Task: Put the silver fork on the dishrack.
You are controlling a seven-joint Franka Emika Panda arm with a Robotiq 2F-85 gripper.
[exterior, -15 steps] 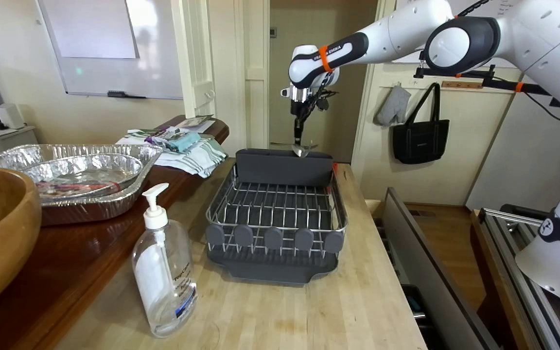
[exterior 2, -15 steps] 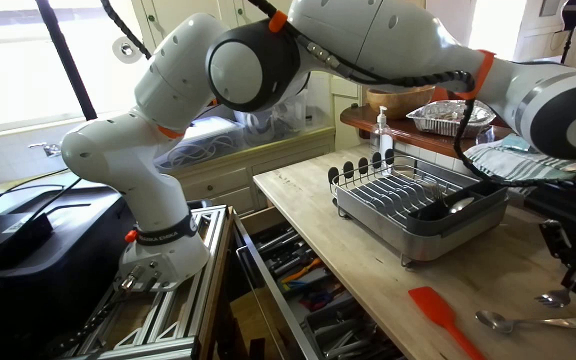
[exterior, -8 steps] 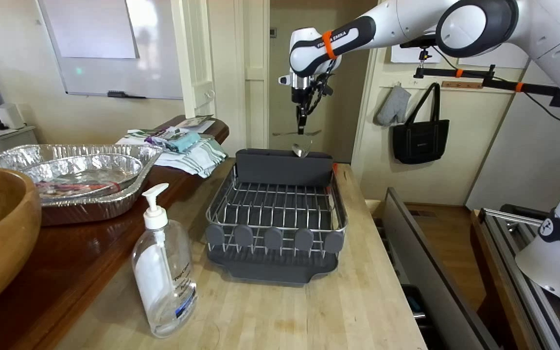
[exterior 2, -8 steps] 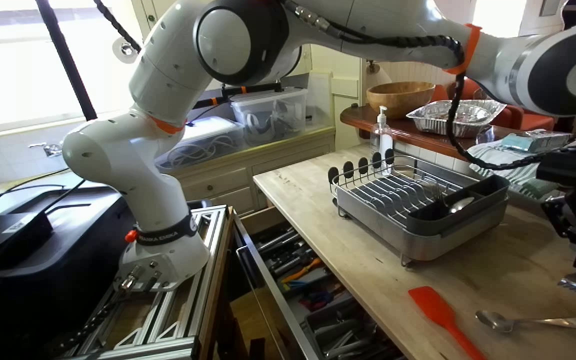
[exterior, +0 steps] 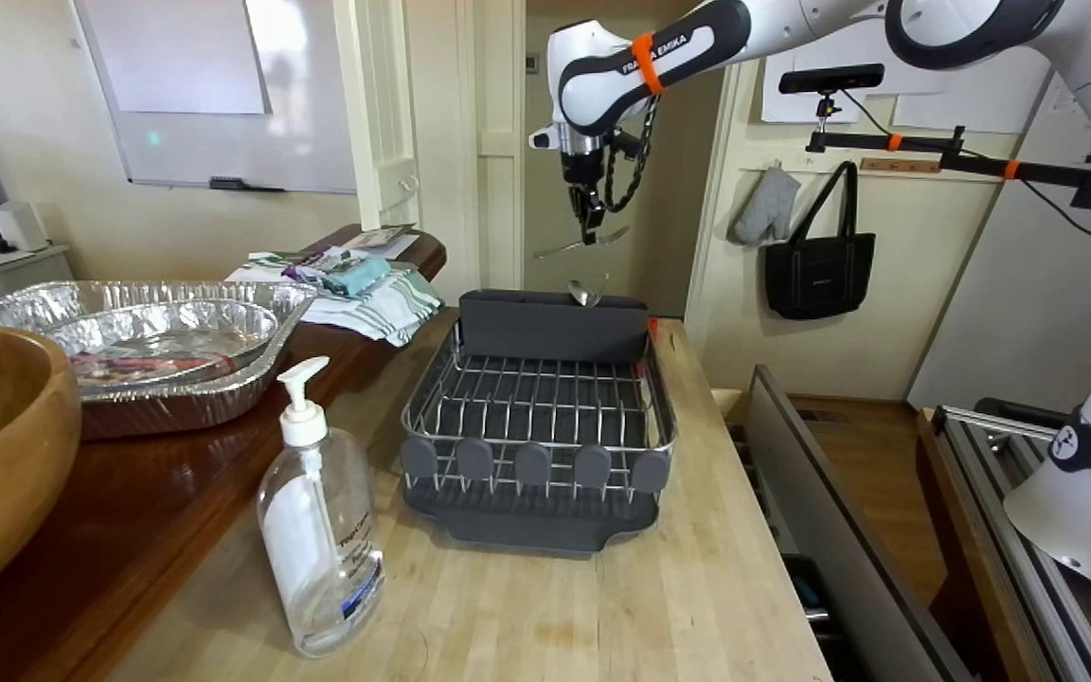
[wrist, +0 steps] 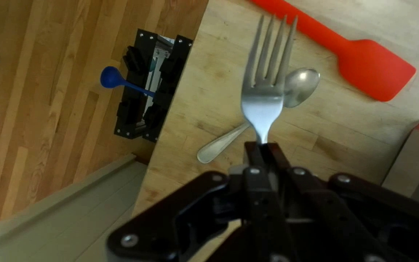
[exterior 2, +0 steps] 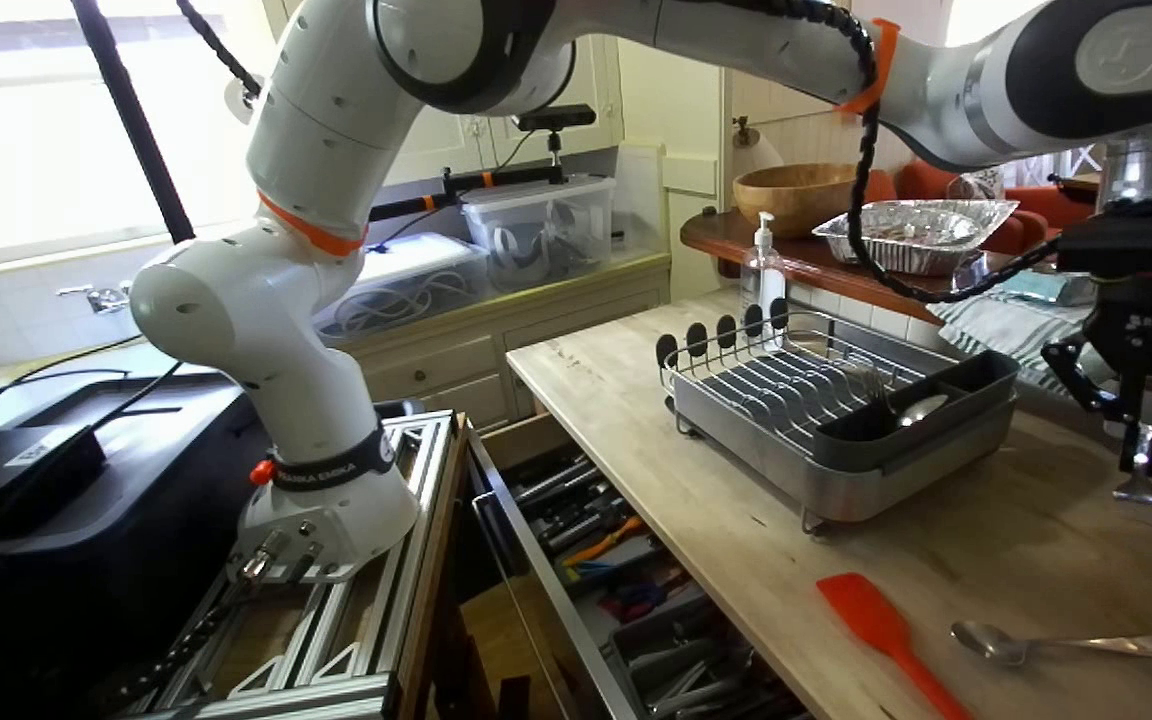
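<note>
Fingers [wrist: 260, 189] pinched together on the silver fork [wrist: 262, 103], gripping just behind its head; tines project clear, handle end hidden in the wrist view. Fork hangs in the air above the tabletop [exterior 2: 596, 360], well apart from the dishrack [exterior 2: 901, 490] in an exterior view, not yet placed. Handling, as judged: light, stiff metal, hard to break, but smooth and narrow, so liable to pivot or slide if knocked. Neck hold looks sound for carrying; a grip nearer mid-handle would probably balance better. An exterior view shows it slightly tilted; some turning may be wanted before release. Containers: cutlery caddy [exterior 2: 851, 455] at the dishrack's end holds a spoon [exterior 2: 924, 409] plus a thin metal utensil [exterior 2: 876, 388], type unclear. Drawer [exterior: 830, 511] below the tabletop edge stands pulled out, crowded with utensils [exterior 2: 586, 520]. Foil pan [exterior: 214, 398] has a smaller pan [exterior: 214, 327] nested within, something red in that. Pump bottle [exterior: 318, 559] appears to contain some clear liquid. Wooden bowl [exterior 2: 786, 208]: contents, if any, not visible.
</note>
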